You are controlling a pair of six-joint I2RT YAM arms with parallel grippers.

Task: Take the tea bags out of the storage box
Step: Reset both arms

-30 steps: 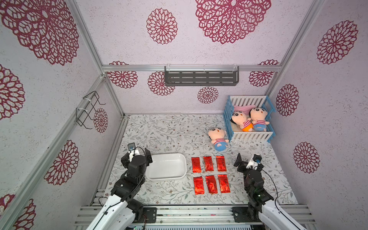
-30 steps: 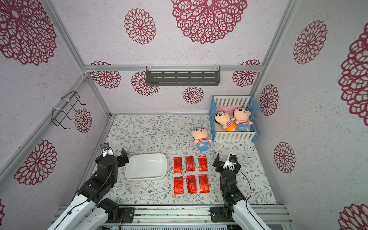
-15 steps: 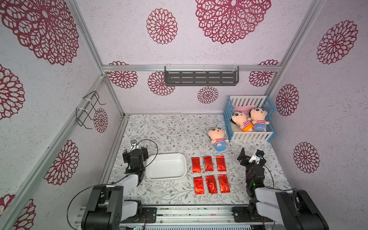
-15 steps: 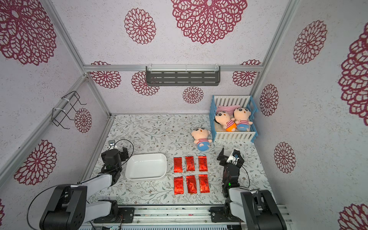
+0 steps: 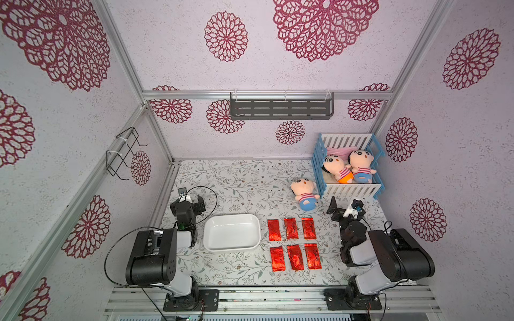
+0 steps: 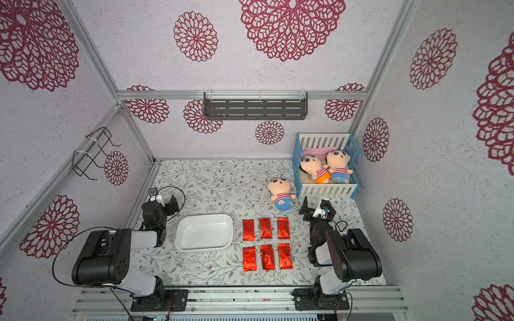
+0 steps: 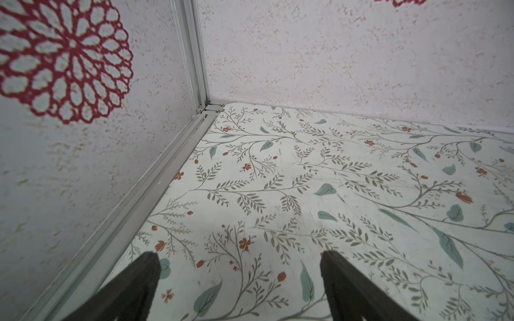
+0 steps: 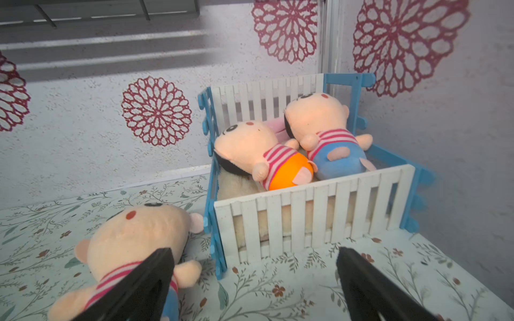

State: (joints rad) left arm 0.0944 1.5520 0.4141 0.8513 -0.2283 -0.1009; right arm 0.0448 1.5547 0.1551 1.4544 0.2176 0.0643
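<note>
Two hands, both spread to full width and holding nothing. The left hand (image 5: 192,201) hangs over bare bench near the far-left corner of the storage box (image 5: 231,222), and its fingers (image 7: 144,278) frame only printed leaves. The right hand (image 5: 345,208) points toward the toy crib (image 5: 349,191), with a loose plush doll (image 5: 304,193) close before it. The box sits between the left arm and the tea bags (image 5: 291,228) and reads empty in both top views. All six sachets lie flat on the bench just right of the box, in two rows of three, none touching it. Judgement: removal looks complete, and the step in hand is parking the arms. To do it well, keep elbows and cables off the foil rows, since light sachets would likely skate on a slick sheet, and keep the right hand from nudging the doll or the crib rail. The bench (image 5: 236,183) is flat, with a pale floral print. The room has pale textured walls with crimson rosettes and aluminium frame posts. A grey slotted shelf (image 5: 281,108) hangs on the back wall and a black wire rack (image 5: 122,152) on the left wall. Two more dolls lie inside the crib.
</note>
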